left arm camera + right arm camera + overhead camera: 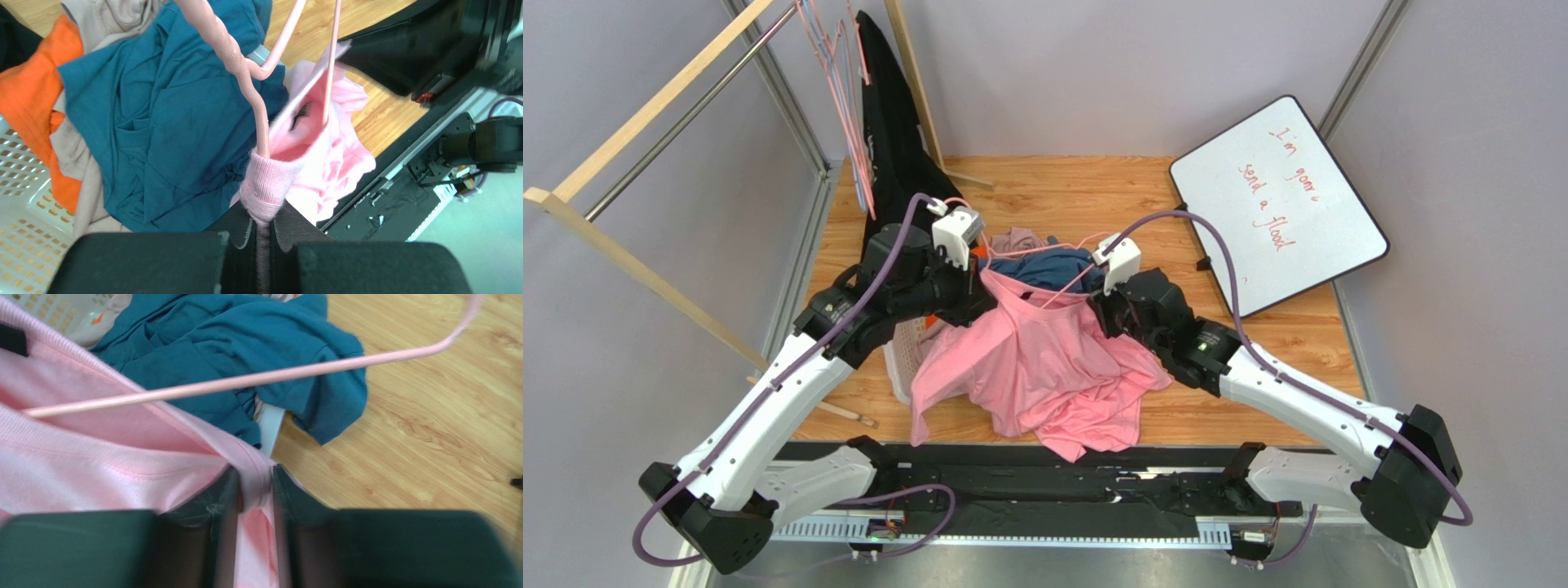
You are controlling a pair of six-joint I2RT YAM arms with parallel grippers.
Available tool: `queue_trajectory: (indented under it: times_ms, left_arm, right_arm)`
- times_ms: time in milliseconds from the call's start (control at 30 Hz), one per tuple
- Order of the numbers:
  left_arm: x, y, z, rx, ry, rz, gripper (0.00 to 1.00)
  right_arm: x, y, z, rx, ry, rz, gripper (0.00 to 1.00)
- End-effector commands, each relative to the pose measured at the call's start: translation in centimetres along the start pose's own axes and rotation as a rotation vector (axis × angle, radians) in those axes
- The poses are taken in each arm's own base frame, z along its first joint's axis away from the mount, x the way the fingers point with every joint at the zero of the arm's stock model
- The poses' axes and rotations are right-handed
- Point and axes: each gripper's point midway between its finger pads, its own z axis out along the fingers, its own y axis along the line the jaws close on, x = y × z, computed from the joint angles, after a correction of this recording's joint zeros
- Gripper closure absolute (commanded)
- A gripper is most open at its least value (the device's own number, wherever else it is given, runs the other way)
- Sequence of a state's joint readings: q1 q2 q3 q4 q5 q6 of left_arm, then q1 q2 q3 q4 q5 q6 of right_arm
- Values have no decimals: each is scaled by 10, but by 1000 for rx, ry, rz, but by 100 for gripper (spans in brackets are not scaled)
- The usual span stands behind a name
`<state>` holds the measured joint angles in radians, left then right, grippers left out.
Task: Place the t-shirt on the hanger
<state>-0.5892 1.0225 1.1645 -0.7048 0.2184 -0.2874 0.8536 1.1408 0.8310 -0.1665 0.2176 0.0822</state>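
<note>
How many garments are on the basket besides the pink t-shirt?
3: a blue t-shirt on top, an orange one and a beige one beside it; more may be hidden.

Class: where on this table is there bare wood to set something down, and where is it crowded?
Bare table runs along the far edge, between the black garment and the whiteboard. A smaller patch lies right of the t-shirt, on the whiteboard's near side. The middle is crowded: t-shirt, blue shirt, basket.
</note>
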Motion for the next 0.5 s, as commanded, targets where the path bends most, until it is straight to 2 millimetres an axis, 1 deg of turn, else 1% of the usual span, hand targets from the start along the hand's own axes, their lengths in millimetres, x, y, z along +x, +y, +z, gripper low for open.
queue_trajectory:
  times_ms: [0, 100, 200, 233, 300, 333, 367, 400, 433, 467]
  left_arm:
    - [-11, -12, -7, 58, -61, -2, 100]
    - [-12, -13, -11, 67, -71, 20, 100]
    - [-15, -15, -19, 81, -108, 84, 100]
    - [-12, -14, -20, 84, -108, 107, 100]
    - [-13, -13, -31, 82, -148, 219, 100]
    - [-8, -7, -31, 69, -150, 307, 100]
    - [-9, -3, -39, 47, -181, 353, 100]
    - [-8, 0, -41, 33, -191, 393, 100]
    - [0, 5, -40, 29, -181, 479, 100]
    - [3, 3, -45, 45, -192, 525, 100]
  right_arm:
    - [-20, -13, -4, 27, -70, 23, 100]
    - [-17, -22, -1, 36, -46, 28, 100]
    - [-7, -40, -4, 76, -14, 37, 100]
    - [-2, -52, -6, 100, 1, 49, 100]
    - [2, -62, -12, 103, 7, 72, 100]
    - [7, -75, -15, 125, 18, 91, 100]
    - [7, -75, -17, 102, 17, 103, 100]
    - [4, -79, -21, 101, 6, 112, 100]
    - [4, -86, -23, 110, 5, 129, 100]
    - [2, -80, -24, 55, 5, 140, 100]
